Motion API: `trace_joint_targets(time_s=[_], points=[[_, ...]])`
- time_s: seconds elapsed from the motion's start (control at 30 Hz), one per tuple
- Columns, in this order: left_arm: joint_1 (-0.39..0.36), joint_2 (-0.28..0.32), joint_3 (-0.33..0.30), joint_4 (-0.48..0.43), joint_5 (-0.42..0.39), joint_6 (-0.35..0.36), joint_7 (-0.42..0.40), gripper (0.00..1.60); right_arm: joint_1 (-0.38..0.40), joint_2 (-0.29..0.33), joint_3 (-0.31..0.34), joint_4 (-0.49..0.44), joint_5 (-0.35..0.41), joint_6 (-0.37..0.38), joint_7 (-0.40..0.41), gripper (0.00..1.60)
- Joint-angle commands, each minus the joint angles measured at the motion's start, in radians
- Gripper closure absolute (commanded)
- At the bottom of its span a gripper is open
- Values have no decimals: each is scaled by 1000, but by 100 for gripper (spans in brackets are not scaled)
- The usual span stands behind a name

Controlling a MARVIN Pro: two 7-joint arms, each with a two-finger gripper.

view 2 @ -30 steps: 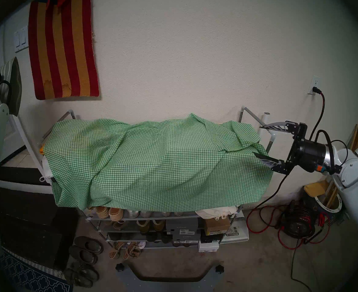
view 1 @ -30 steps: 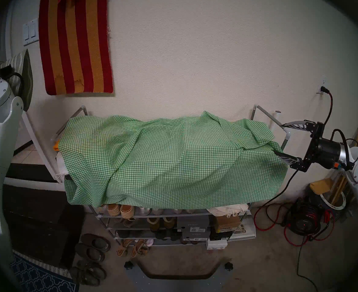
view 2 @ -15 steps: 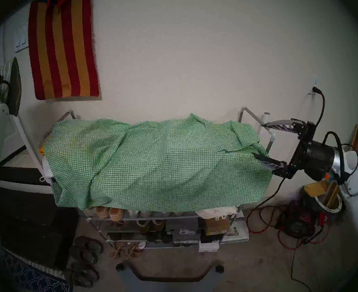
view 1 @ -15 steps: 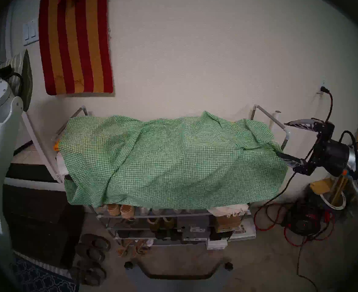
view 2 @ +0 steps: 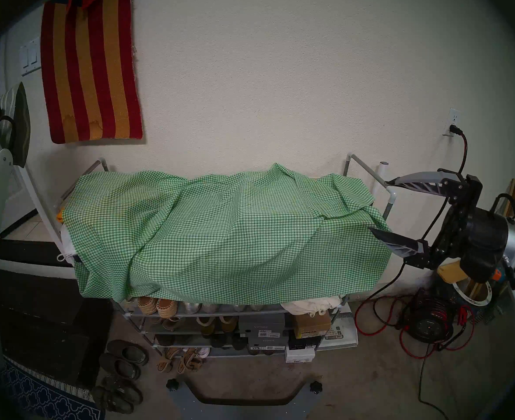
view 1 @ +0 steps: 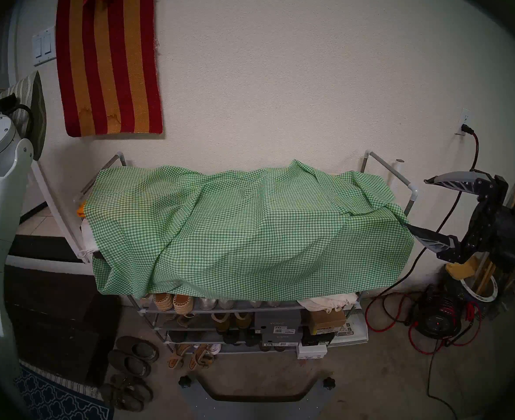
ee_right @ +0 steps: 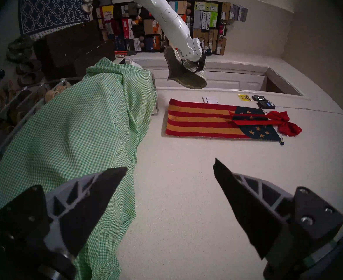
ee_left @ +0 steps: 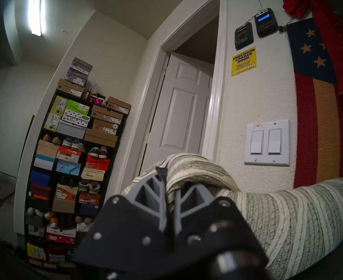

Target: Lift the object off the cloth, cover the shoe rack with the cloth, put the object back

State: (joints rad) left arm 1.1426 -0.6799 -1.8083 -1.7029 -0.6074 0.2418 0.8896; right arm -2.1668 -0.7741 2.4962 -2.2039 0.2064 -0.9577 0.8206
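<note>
Your right gripper (view 1: 418, 202) has pulled back right, jaws wide and empty, off the cloth (view 1: 244, 231) draped over the shoe rack (view 1: 386, 167); your left gripper (ee_left: 164, 184), jaws clamped on the hat (ee_left: 287, 213), holds it up at far left, so replacing it comes next.

green-and-white gingham cloth (view 1: 250, 234): 1 | grey tube shoe rack with white joints (view 1: 386, 171): 1 | striped woven sun hat (ee_left: 287, 213): 1 | red-and-orange striped wall rug (view 1: 110, 61): 1 | end effectors: 2, left end effector (ee_left: 167, 184), right end effector (view 1: 417, 207)
</note>
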Motion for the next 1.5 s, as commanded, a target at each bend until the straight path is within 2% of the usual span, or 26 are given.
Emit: trace_joint_targets(time_s=[0.0, 0.07, 0.2, 0.3, 0.37, 0.43, 0.47, 0.63, 0.87, 1.0, 1.07, 1.13, 1.17, 1.23, 1.3, 1.4, 1.47], points=[[-3, -4, -3, -5, -2, -3, 3, 160, -115, -113, 113, -74, 42, 59, 110, 0], [-4, -4, -3, -5, -2, -3, 4, 160, -140, -115, 150, -92, 24, 124, 155, 0], [-4, -6, -4, -6, -2, -3, 5, 160, -185, -103, 197, -111, 28, 190, 230, 0], [-4, -7, -5, -6, -2, -3, 6, 160, -202, -71, 193, -103, 19, 245, 243, 0], [-4, -7, -5, -7, -2, -3, 6, 160, -143, -60, 135, -78, -46, 288, 202, 0], [-4, -7, -5, -6, -2, -3, 6, 160, -119, -16, 75, -31, -38, 323, 176, 0], [-4, -7, -4, -6, -2, -3, 6, 160, -104, -6, 49, -17, -65, 336, 163, 0], [-5, -8, -4, -6, -1, -3, 6, 160, -102, 36, -24, 44, -110, 369, 78, 0], [-5, -8, -4, -6, 0, -3, 6, 160, -50, 108, -145, 112, -167, 431, -51, 0], [-6, -9, -5, -6, 0, -2, 6, 160, -14, 127, -219, 130, -216, 450, -128, 0], [-6, -9, -5, -6, 0, -2, 6, 160, -11, 130, -225, 132, -223, 455, -136, 0], [-6, -9, -5, -6, 0, -2, 6, 160, 8, 142, -258, 150, -228, 472, -171, 0], [-6, -9, -5, -6, 0, -2, 6, 160, 41, 148, -300, 168, -246, 486, -210, 0], [-6, -9, -5, -6, 1, -2, 6, 160, 72, 156, -339, 184, -245, 503, -248, 0], [-6, -10, -5, -6, 1, -2, 6, 160, 80, 162, -348, 190, -244, 507, -259, 0], [-6, -10, -5, -6, 1, -2, 5, 160, 137, 179, -421, 218, -272, 520, -335, 0], [-6, -10, -6, -7, 1, -2, 5, 160, 152, 185, -440, 226, -280, 524, -353, 0]])
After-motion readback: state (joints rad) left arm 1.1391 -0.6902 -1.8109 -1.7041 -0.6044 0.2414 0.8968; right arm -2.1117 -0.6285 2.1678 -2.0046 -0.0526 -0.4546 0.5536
